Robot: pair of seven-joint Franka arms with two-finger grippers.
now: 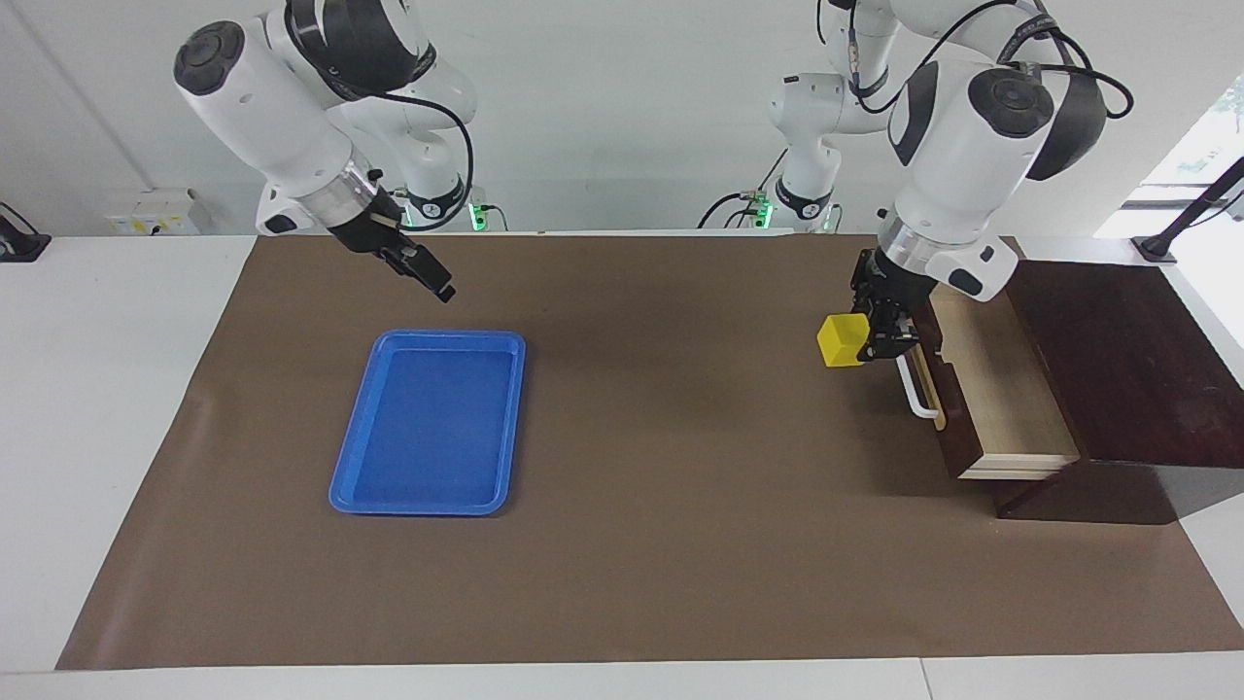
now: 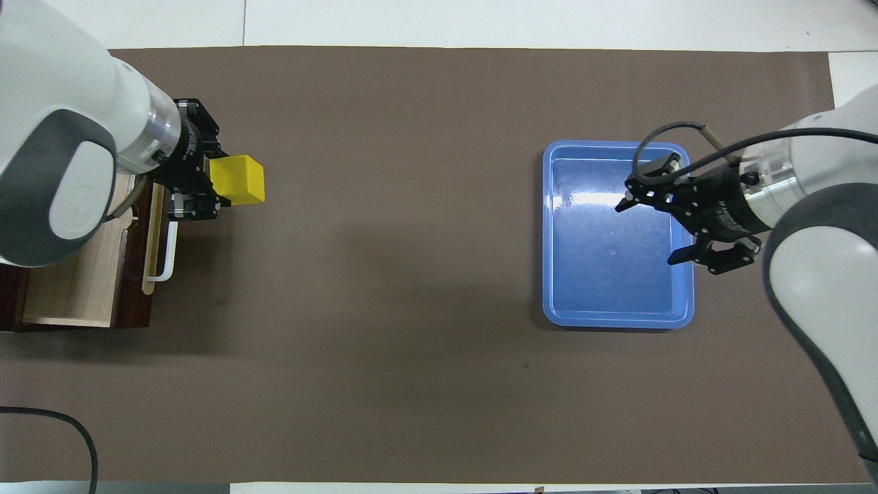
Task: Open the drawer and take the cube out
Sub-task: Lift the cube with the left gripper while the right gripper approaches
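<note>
The dark wood drawer (image 1: 1001,389) stands pulled open at the left arm's end of the table, showing its pale wood floor and white bar handle (image 1: 912,389). It also shows in the overhead view (image 2: 75,274). My left gripper (image 1: 868,340) is shut on the yellow cube (image 1: 841,340) and holds it in the air over the brown mat, just in front of the drawer's handle. The overhead view shows the left gripper (image 2: 221,180) and the cube (image 2: 237,180) too. My right gripper (image 1: 432,277) is open and empty, raised over the blue tray's side toward the right arm's end of the table; it also shows in the overhead view (image 2: 648,233).
The flat blue tray (image 1: 350,491) lies on the brown mat (image 1: 661,467) toward the right arm's end of the table. The dark wood box (image 1: 1118,360) that houses the drawer stands at the mat's edge at the left arm's end.
</note>
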